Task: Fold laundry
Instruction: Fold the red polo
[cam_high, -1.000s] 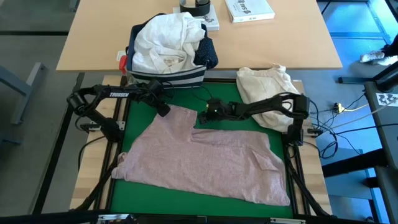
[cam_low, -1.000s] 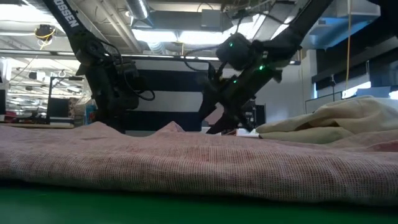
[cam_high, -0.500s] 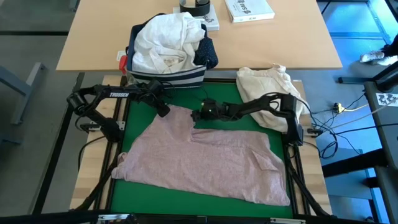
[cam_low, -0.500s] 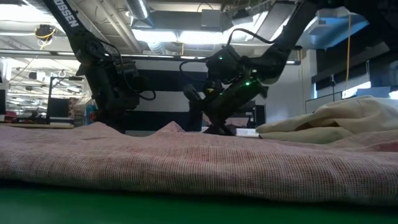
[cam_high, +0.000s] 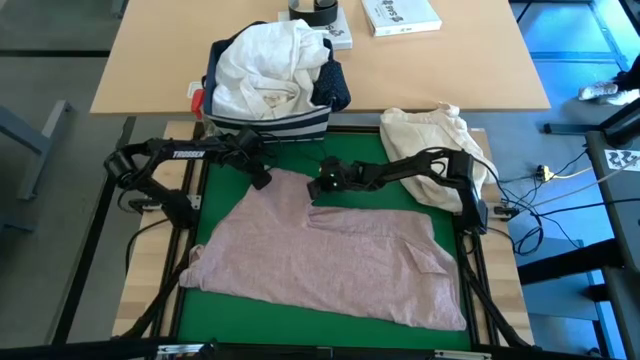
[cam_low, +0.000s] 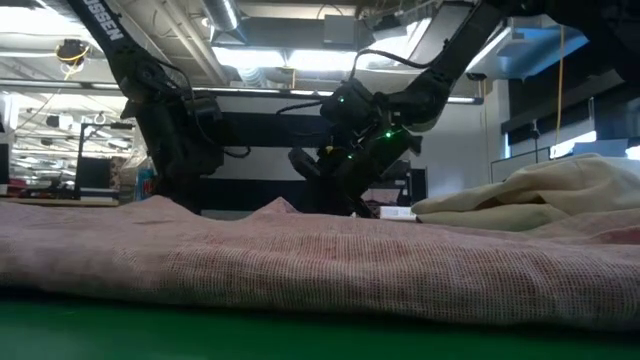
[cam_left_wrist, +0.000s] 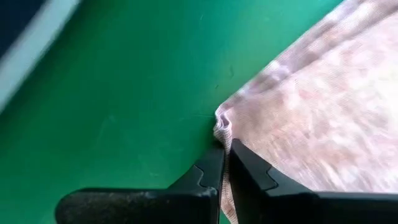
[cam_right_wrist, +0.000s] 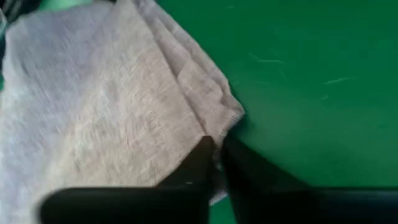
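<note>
A pale pink top (cam_high: 330, 255) lies spread flat on the green mat (cam_high: 360, 160). A narrower part of it reaches toward the far edge. My left gripper (cam_high: 263, 180) is at the far left corner of that part and is shut on the cloth's edge. My right gripper (cam_high: 316, 190) is at the far right corner of the same part, also shut on the cloth. In the low view both arms stand behind the top's low ridge, which hides the fingertips of my right gripper (cam_low: 350, 195). My left gripper pinches the top's edge (cam_left_wrist: 222, 127) between its two fingers, at the far left corner of the narrow part. The fingers slant down from the far left. The cloth there lies on the mat, slightly puckered at the fingertips. My right gripper pinches the top's hemmed edge (cam_right_wrist: 231, 118) between its two fingers, just beside the far right corner. The fingers slant down from the table's right. The cloth lies slack on the mat, with soft folds running back from the corner.
A navy striped bin (cam_high: 270, 125) heaped with a white shirt (cam_high: 265, 65) and a navy dotted shirt (cam_high: 335, 88) stands at the mat's far edge. A cream cloth bundle (cam_high: 430, 135) lies at the far right. A book (cam_high: 400, 15) lies on the wooden table beyond.
My right gripper has gone down and toward the table's left onto the top's far right corner, and has shut on the cloth there. The top lies as before.
</note>
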